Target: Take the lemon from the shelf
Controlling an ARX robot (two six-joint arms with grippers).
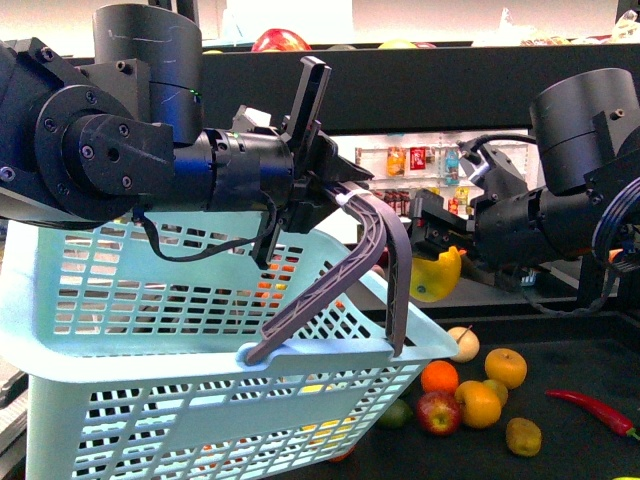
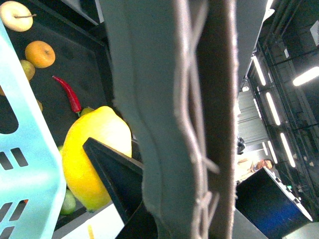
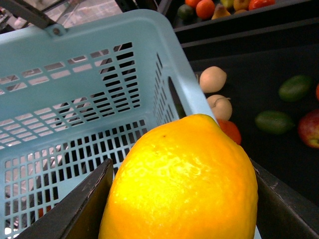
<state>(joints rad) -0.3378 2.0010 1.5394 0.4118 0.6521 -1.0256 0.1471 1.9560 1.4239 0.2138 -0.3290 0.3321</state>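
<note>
Lemon (image 3: 182,174) clamped in right end effector (image 3: 182,199) just beyond basket rim (image 3: 186,74); left end effector (image 1: 332,172) grips handle (image 1: 385,240).

No legible txt in any view. Bottles (image 1: 418,157) on white shelving (image 1: 440,140), bkgd of front view, carry red/orange labels, too small & blurry to read.

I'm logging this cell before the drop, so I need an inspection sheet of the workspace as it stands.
Surface: black shelf tray, bare between the fruit.
Job's things: lemon held off the tray, near the light blue basket rim.
Clutter: orange, red apple, red chili and other loose fruit on the tray.
Grippers: right gripper shut on lemon; left gripper shut on raised basket handle.
Cables: black cable loops under left arm.
Surroundings: white shelving with bottles behind.
</note>
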